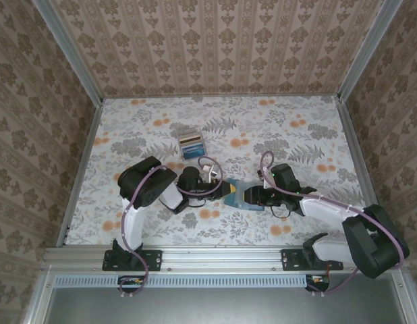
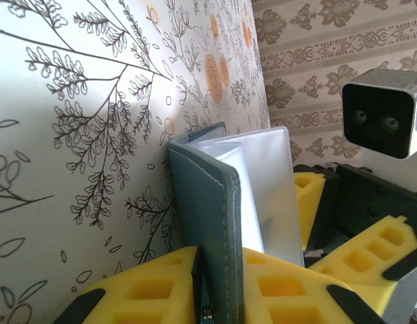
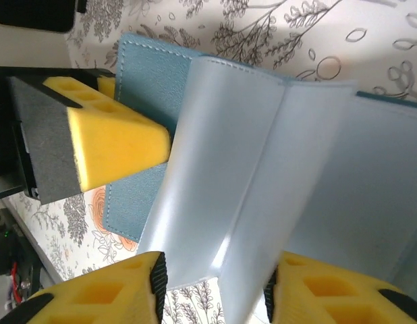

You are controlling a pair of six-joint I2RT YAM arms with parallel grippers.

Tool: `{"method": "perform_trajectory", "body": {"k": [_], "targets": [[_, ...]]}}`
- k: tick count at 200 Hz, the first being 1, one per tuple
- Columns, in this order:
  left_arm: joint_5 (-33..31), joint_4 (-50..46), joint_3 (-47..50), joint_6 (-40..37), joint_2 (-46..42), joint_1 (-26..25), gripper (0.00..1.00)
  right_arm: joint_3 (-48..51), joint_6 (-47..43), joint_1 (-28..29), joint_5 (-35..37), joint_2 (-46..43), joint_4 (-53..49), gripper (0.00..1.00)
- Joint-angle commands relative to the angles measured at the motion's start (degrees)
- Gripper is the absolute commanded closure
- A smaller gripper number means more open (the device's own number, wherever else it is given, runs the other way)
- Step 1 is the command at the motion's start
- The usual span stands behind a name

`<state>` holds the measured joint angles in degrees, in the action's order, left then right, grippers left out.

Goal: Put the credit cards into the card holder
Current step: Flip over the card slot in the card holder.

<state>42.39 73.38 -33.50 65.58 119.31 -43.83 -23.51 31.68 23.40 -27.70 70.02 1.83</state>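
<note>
Upper left of centre in the top view: a pale slotted upright card stand (image 1: 183,136) sits on the floral-patterned table (image 1: 141,128). It holds several thin plastic credit cards (image 1: 193,143) on edge, with tan and blue edges showing. The stand is close to the left gripper and well apart from the right arm. Lower centre: the left gripper (image 1: 223,190) and the right gripper (image 1: 252,197) face each other. The small teal-blue bifold card holder (image 1: 237,189) is between them, just above the table. Left wrist view: the teal stitched cover of the card holder stands on edge at bottom centre. It is pinched between the left claw's yellow foam fingers (image 2: 144,297), so the claw is clamped on that cover. A clear plastic sleeve leaf (image 2: 262,189) fans out behind the cover toward the right of the frame. Beyond it are the opposite claw's yellow pads and, at upper right, the right wrist camera housing (image 2: 384,111). Right wrist view: one left-claw finger presses the teal cover at upper left. The clear sleeve leaves spread across the centre, folded along a crease. The right claw's yellow fingers (image 3: 100,297) stand apart at the bottom edge. They sit on either side of the lower edge of the sleeve leaves, with a visible gap between the pads, so the claw is not closed on them.
</note>
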Motion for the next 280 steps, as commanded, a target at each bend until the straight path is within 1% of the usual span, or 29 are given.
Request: {"method": "perform_trajectory", "body": {"k": [1,11,29,36,44,53,70,91,105,128,153,173,185,190,197,211,223,236,244,245,260,271,280], "targets": [[-0.45,-0.70,1.22,-1.07,0.58,0.31,0.80,-1.18,1.38,-0.19,6.46,-5.66,-6.92,0.50],[-0.65,-0.69,1.49,-0.98,0.45,0.34,0.80,-2.46,1.91,-0.19,10.57,-8.88,-11.84,0.46],[-0.83,-0.65,1.62,-1.21,0.31,0.25,0.80,-4.65,2.60,-0.27,17.59,-13.25,-19.30,0.45],[-0.91,-0.67,1.59,-1.25,0.31,0.25,0.80,-5.47,3.17,-0.27,20.09,-14.51,-21.90,0.46],[-0.86,-0.63,1.66,-1.17,0.10,0.37,0.77,-6.84,3.64,-0.15,22.19,-15.58,-24.75,0.50],[-1.22,-0.74,1.85,-1.16,-0.39,0.33,0.73,-8.25,3.91,-0.02,22.85,-16.25,-26.71,0.53],[-2.17,-1.26,2.60,-1.71,-1.97,0.33,0.67,-10.57,3.90,0.44,19.59,-16.05,-27.31,0.53],[-2.27,-2.40,3.24,-2.39,-3.91,0.76,0.62,-11.03,5.37,0.90,11.20,-12.13,-22.93,0.54],[-2.67,-2.93,3.93,-2.60,-5.31,1.17,0.58,-11.65,5.32,2.19,9.12,-8.39,-21.43,0.66],[-3.03,-5.60,4.57,-4.48,-7.43,1.89,0.54,-13.60,3.19,5.21,10.89,-2.97,-22.54,0.75],[-3.49,-6.66,6.07,-4.89,-9.31,2.92,0.52,-16.21,2.47,7.77,12.75,2.31,-23.91,0.73],[-3.42,-7.38,7.32,-5.50,-10.81,4.03,0.51,-19.79,1.90,11.58,18.30,6.58,-27.54,0.70],[-3.03,-8.32,7.86,-5.93,-12.06,4.76,0.51,-21.09,2.17,13.03,20.09,8.98,-28.44,0.70],[-3.06,-9.07,8.23,-6.19,-12.75,5.03,0.51,-21.56,2.67,13.24,20.70,9.25,-28.79,0.71],[-3.33,-10.28,8.75,-6.71,-13.92,5.37,0.51,-22.11,3.33,13.48,21.90,11.83,-29.46,0.73],[-4.19,-14.33,9.32,-8.74,-16.38,5.77,0.51,-23.22,3.90,14.35,25.90,13.55,-31.70,0.75],[-4.58,-19.66,8.82,-10.92,-18.99,5.78,0.51,-22.84,4.67,14.61,29.64,13.86,-32.30,0.75],[-4.94,-25.03,8.63,-13.07,-22.31,5.86,0.50,-21.50,5.06,14.57,31.86,13.70,-32.26,0.72],[-5.14,-29.11,8.56,-14.74,-24.67,5.87,0.49,-20.68,5.01,14.57,32.16,13.60,-31.88,0.68],[-6.05,-29.67,8.50,-14.98,-24.97,5.87,0.49,-20.60,4.94,14.53,32.17,13.58,-31.79,0.67],[-10.28,-41.27,7.12,-18.66,-30.27,5.78,0.47,-19.66,4.75,14.48,31.32,12.99,-30.98,0.60],[-12.65,-50.23,4.90,-21.66,-34.65,5.79,0.46,-19.21,4.91,14.33,30.25,11.82,-30.29,0.60],[-15.15,-61.44,1.55,-24.76,-39.01,5.78,0.44,-18.82,5.37,14.35,29.82,10.18,-29.68,0.60]]}}
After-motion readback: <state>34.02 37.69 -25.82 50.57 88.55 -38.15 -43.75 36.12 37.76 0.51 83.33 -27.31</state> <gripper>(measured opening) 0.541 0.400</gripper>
